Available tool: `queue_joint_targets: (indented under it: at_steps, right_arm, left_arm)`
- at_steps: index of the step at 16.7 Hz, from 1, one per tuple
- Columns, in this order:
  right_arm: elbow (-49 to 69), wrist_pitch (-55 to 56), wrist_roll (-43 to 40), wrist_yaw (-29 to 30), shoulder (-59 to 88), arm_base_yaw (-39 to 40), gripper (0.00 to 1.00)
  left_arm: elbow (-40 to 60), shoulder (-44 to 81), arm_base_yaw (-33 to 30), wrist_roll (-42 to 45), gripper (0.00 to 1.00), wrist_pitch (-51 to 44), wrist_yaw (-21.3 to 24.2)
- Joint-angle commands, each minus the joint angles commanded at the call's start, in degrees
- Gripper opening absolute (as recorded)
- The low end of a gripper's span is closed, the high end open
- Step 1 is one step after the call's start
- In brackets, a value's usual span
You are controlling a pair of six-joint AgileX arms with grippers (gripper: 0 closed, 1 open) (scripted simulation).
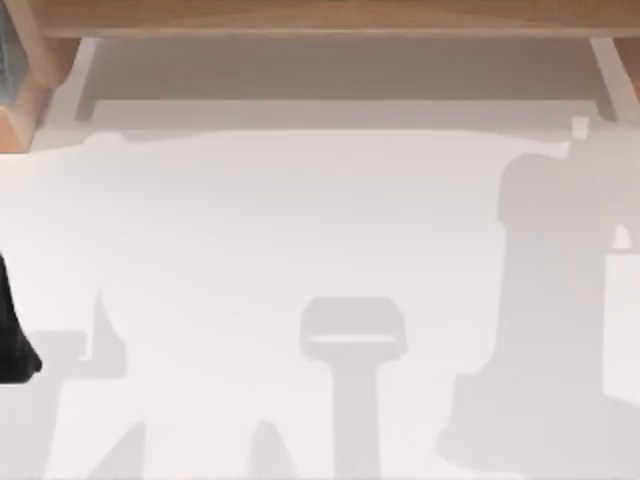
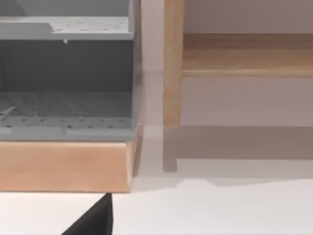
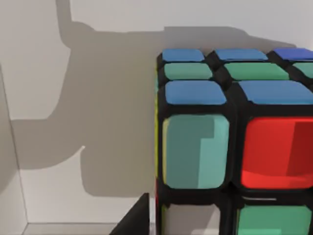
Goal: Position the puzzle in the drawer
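Close up, right wrist cam faces puzzle [image 3: 234, 142] on white surface; can't tell grip state. Left arm [image 1: 12, 340] sits at table's left edge.

The white table [image 1: 300, 250] lies open, bounded by the wooden frame [image 1: 320, 18] along its far edge.

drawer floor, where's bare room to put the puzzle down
The top view shows no drawer floor, only the bare white table in front of the wooden shelf. The puzzle fills the right wrist view, close up, over white floor.
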Motion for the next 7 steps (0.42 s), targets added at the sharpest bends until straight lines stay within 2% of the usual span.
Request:
queue_joint_targets:
  at_steps: [1, 2, 7]
  right_arm:
    - [0.0, 0.0, 0.0, 0.0, 0.0, 0.0, 0.98]
    - [0.0, 0.0, 0.0, 0.0, 0.0, 0.0, 1.0]
    - [0.0, 0.0, 0.0, 0.0, 0.0, 0.0, 1.0]
  left_arm:
    - [0.0, 0.0, 0.0, 0.0, 1.0, 0.0, 0.0]
    - [0.0, 0.0, 0.0, 0.0, 1.0, 0.0, 0.0]
    - [0.0, 0.0, 0.0, 0.0, 1.0, 0.0, 0.0]
